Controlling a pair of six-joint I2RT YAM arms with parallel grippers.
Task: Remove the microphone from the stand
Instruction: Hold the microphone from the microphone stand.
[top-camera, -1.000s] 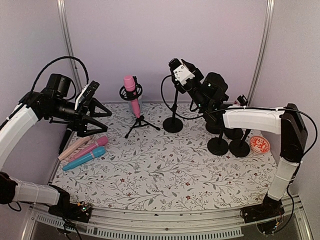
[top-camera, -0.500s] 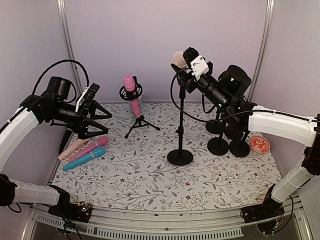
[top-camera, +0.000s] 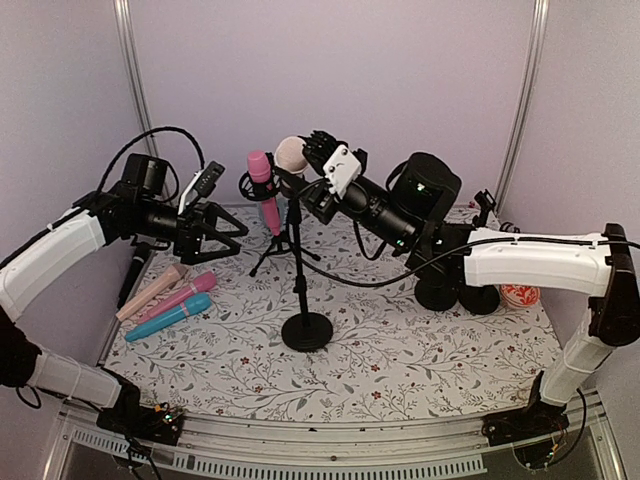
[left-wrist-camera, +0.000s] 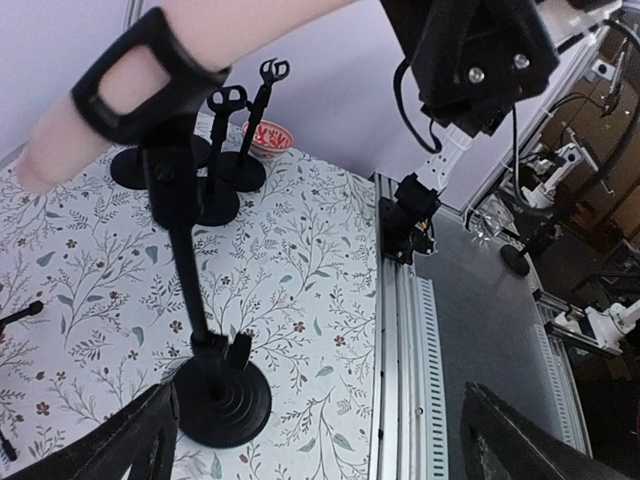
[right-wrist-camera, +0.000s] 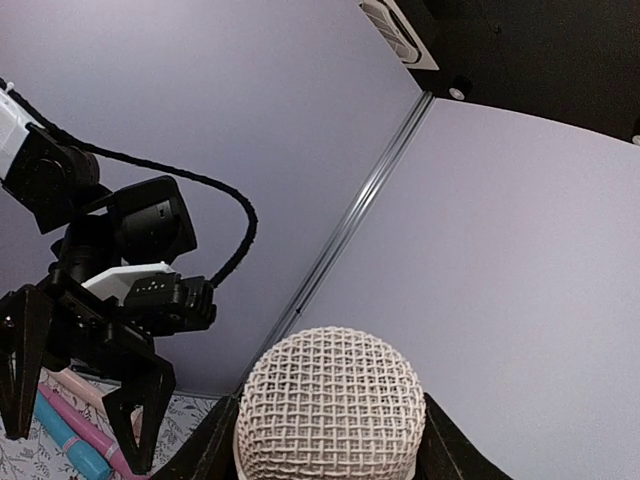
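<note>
I see the mic at the top of the stand, in its black clip. Its mesh head points to the front of the table, and a little upward. The long axis lies slanted, not upright.

The body behind the head is in plain view, running through the clip. The right gripper's fingers stand half closed on both sides of the mic and hold it just below the head. The left gripper is apart from the mic, its fingers spread wide with nothing between them.

The round base of the stand is on the mat, about in the middle of the table. The mat is white with small flowers and leaves. Three loose mics lie along the left edge. A pink mic on a tripod stands near the far edge. Empty stands crowd the far right corner. The walls are pale lilac, with metal rails in the corners.
</note>
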